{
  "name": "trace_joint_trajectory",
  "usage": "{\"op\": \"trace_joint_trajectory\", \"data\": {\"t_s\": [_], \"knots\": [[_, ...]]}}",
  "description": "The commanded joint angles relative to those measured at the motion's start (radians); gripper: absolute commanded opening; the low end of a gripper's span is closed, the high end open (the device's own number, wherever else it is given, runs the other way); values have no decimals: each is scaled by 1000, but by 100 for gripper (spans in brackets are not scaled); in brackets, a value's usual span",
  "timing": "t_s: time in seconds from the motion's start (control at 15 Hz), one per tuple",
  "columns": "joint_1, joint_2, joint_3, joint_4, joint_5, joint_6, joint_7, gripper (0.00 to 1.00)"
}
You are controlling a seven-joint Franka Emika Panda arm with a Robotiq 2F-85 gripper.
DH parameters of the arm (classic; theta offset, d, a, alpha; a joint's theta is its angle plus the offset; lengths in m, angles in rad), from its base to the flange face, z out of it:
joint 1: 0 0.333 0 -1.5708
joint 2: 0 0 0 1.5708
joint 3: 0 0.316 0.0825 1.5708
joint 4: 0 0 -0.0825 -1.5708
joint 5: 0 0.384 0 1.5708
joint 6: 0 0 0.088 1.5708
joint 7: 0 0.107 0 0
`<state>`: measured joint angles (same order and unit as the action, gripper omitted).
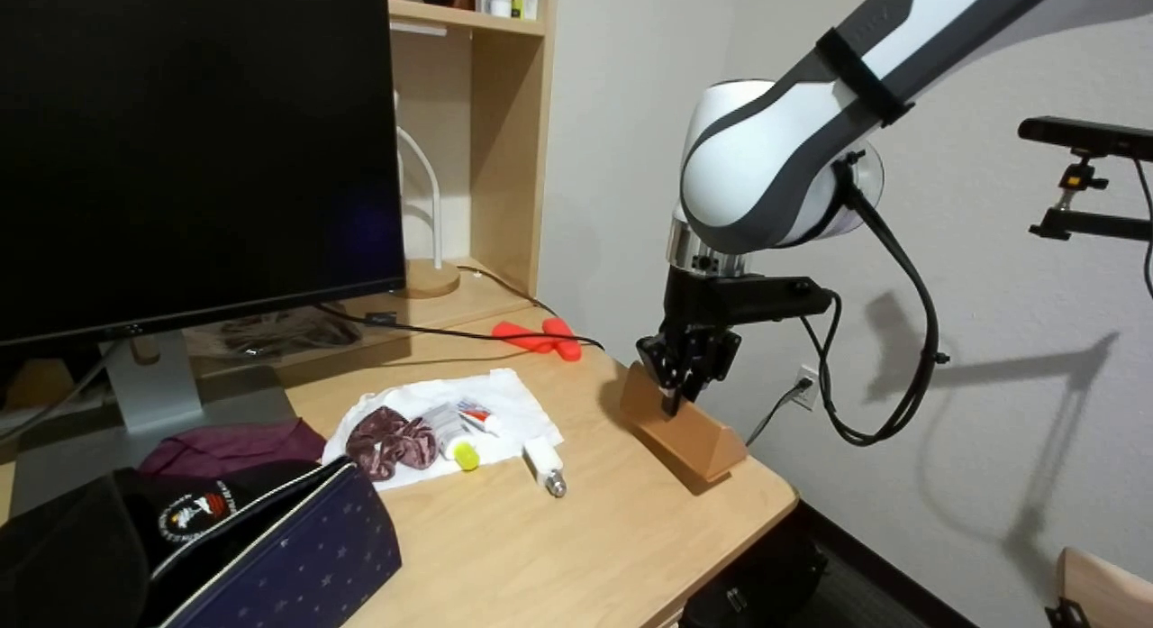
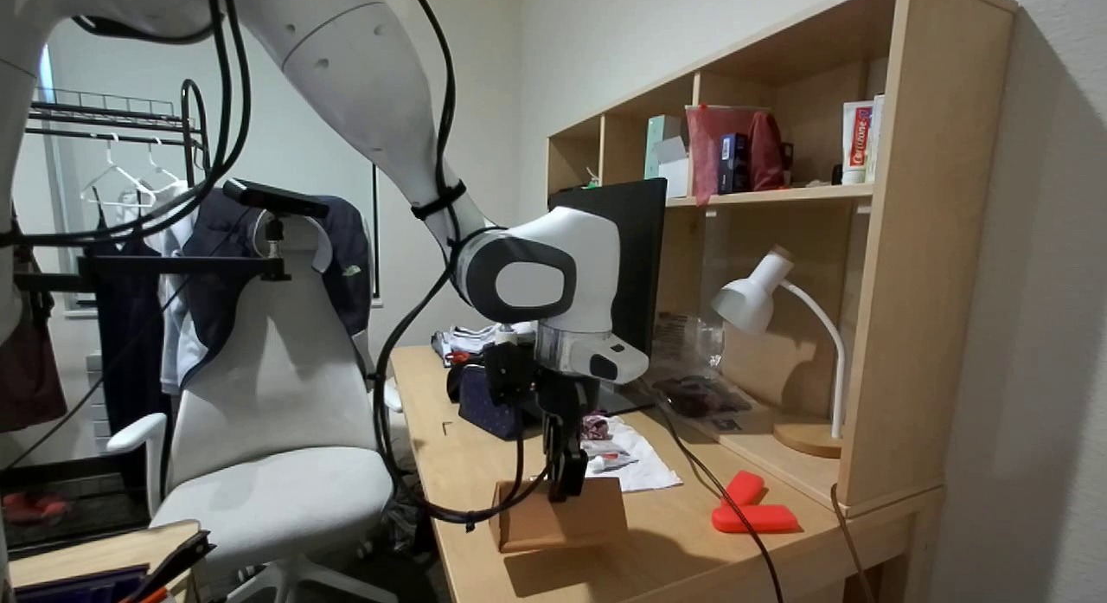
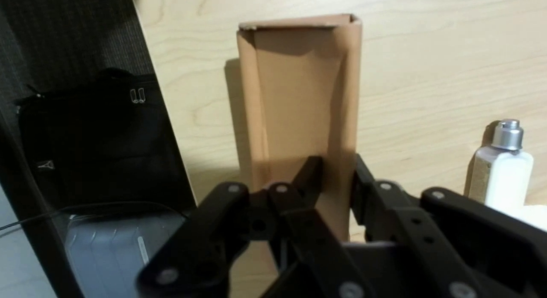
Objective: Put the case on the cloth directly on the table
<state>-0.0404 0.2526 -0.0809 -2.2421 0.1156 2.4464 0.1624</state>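
While one wall of the brown case (image 3: 299, 114) is pinched between the fingers (image 3: 363, 187), the case is held over the table (image 1: 486, 547), near the edge, apart from the white cloth (image 1: 522, 421), on which a maroon scrunchie (image 1: 392, 443) is laid. Case-to-table contact cannot be confirmed.
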Motion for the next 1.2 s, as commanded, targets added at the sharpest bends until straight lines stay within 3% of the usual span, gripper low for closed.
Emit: {"op": "trace_joint_trajectory", "data": {"t_s": [0.0, 0.27, 0.67, 0.73, 0.87, 1.13], "knots": [[-51, -10, 27, -59, 92, 70, -135, 12], [-89, -9, 49, -102, 203, 98, -267, 12], [-111, -9, 53, -103, 233, 72, -362, 12], [-113, -7, 56, -102, 241, 81, -367, 45], [-115, -5, 60, -96, 253, 70, -371, 51], [-107, -24, 73, -81, 283, 64, -360, 76]]}}
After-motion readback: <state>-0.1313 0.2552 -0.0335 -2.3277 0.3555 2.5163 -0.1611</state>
